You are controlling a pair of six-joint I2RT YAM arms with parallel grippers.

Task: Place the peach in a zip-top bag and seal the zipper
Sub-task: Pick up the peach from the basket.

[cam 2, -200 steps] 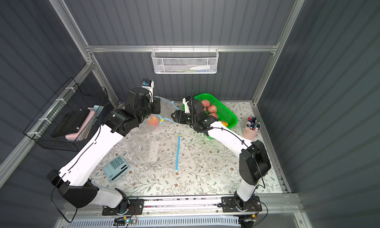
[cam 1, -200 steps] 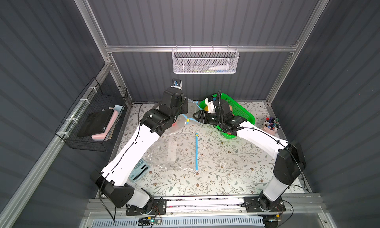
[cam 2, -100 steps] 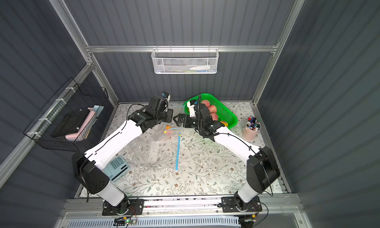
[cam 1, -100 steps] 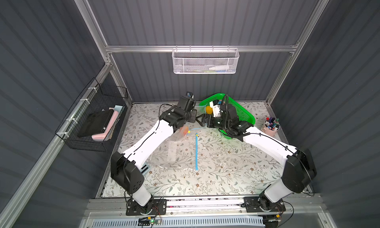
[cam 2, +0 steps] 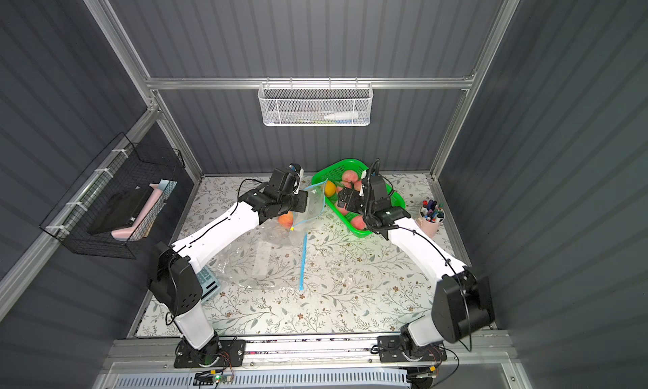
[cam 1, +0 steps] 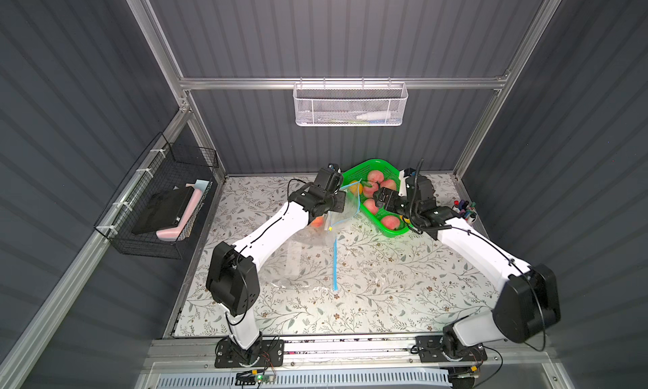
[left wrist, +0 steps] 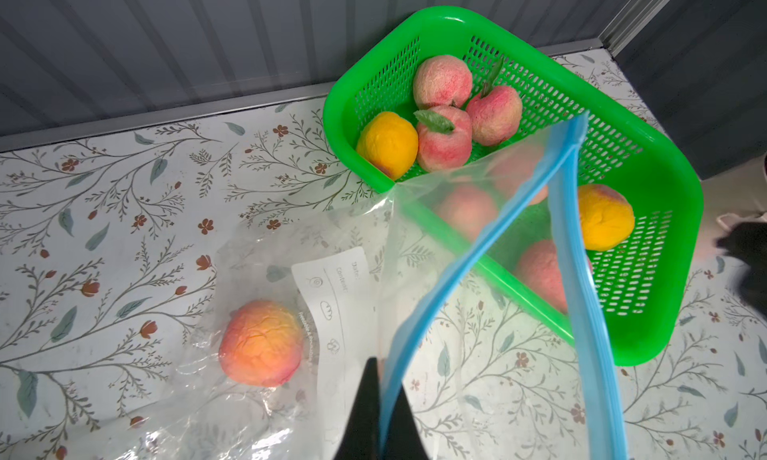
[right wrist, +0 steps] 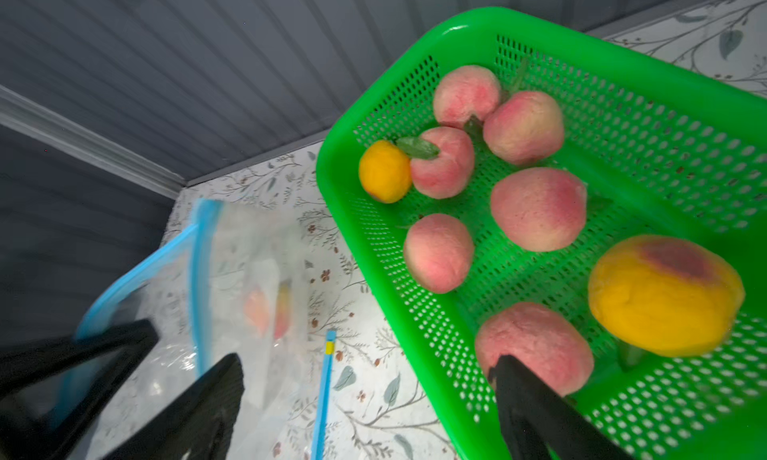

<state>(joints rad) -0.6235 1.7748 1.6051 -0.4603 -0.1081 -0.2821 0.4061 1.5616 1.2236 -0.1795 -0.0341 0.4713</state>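
Note:
An orange-red peach [left wrist: 261,344] [cam 1: 317,222] [cam 2: 285,219] lies on the table inside the clear zip-top bag [left wrist: 348,279] [cam 1: 308,240]. The bag's blue zipper [left wrist: 465,271] [right wrist: 199,271] gapes open and rises toward the green basket. My left gripper [left wrist: 379,366] [cam 1: 338,204] [cam 2: 303,203] is shut on one zipper lip. My right gripper [right wrist: 365,359] [cam 1: 377,198] [cam 2: 345,201] is open and holds nothing. It hovers over the basket's edge nearest the bag. One of its fingers [right wrist: 523,391] hangs in front of a pink peach in the basket.
The green basket [cam 1: 377,161] [left wrist: 680,180] [right wrist: 344,213] at the back holds several pink and yellow fruits. A second blue zipper strip [cam 1: 335,264] [right wrist: 321,395] with clear plastic lies flat mid-table. A pen cup [cam 1: 464,210] stands at the right edge, a calculator [cam 2: 207,282] at the left.
My left arm has come down from high up, lowering the bag until the peach rests on the table. My right gripper has opened wider and drawn back toward the basket.

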